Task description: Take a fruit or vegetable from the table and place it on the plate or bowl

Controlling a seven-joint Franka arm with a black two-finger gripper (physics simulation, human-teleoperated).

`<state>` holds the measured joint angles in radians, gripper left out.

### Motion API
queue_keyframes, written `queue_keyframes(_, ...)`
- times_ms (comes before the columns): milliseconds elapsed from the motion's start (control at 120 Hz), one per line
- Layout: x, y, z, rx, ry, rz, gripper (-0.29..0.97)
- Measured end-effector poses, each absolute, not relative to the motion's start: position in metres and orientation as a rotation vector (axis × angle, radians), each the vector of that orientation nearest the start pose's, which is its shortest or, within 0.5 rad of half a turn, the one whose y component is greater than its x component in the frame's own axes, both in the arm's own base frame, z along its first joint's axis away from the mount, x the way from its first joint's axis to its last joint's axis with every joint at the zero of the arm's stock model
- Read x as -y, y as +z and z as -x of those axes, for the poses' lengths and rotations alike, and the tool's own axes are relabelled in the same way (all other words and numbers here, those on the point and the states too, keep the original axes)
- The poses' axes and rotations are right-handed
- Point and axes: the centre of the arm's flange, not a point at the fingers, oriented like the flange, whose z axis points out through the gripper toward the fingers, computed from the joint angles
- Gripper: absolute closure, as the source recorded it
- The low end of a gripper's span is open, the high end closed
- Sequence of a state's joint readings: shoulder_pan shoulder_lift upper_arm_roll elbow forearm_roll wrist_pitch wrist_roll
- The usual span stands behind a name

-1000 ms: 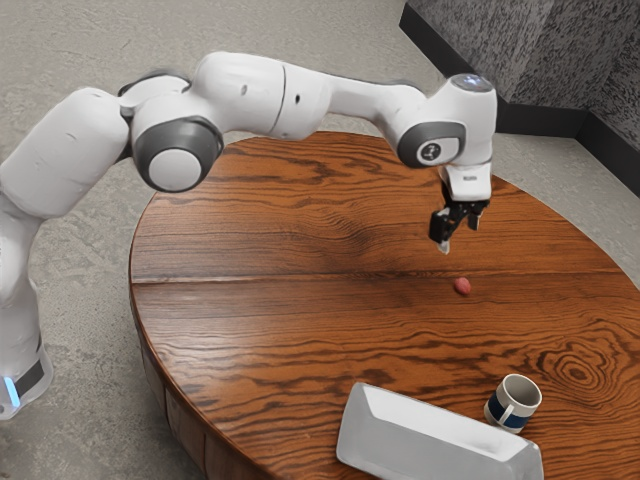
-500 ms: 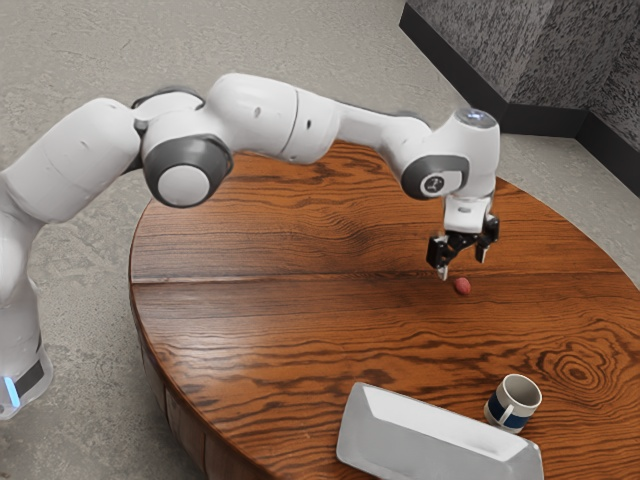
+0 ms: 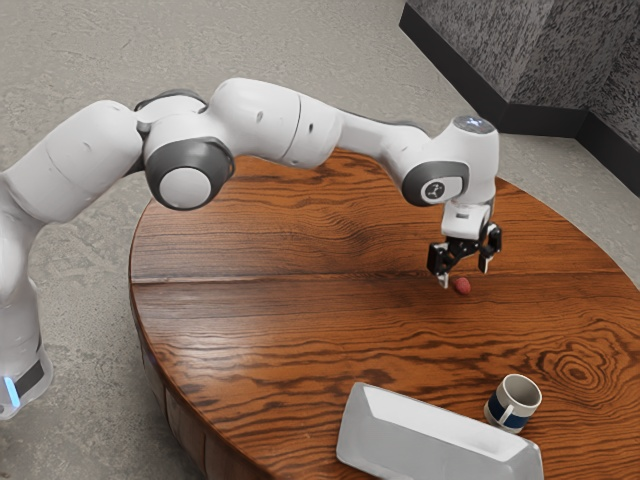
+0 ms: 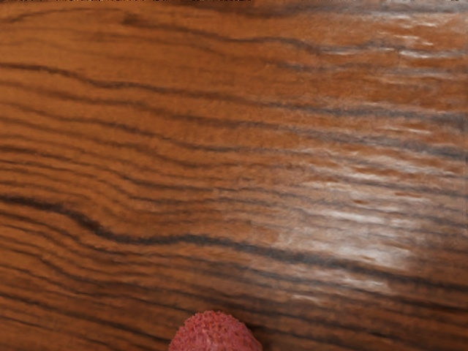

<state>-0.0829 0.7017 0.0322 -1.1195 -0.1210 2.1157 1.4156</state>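
Resting on table (image 3: 290, 320), roundish red fruit (image 3: 462, 286)

A round, dark-grained brown wooden table (image 3: 300, 330) stands on mottled grey floor (image 3: 100, 60), a dark stone wall (image 3: 545, 40) with black skirting (image 3: 450, 62) upper right.

A round wooden table (image 3: 300, 330) with dark grain is standing on a grey floor (image 3: 90, 420) and carrying three things. A small red fruit (image 3: 462, 286) is lying on the bare wood toward the exterior view's right, well apart from the others. A white rectangular plate (image 3: 430, 440) is sitting at the near edge, with a blue-banded mug (image 3: 513, 402) standing upright just beside it.
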Motion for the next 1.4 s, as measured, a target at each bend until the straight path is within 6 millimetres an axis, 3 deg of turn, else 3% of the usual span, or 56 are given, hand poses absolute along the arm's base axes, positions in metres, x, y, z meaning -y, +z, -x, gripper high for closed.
queue_keyframes(933, 0.05, 0.406, -0.778, -2.008, -0.421, 2.241, 0.06)
queue_keyframes(1400, 0.049, 0.407, -0.78, -1.977, -0.445, 2.241, 0.53)
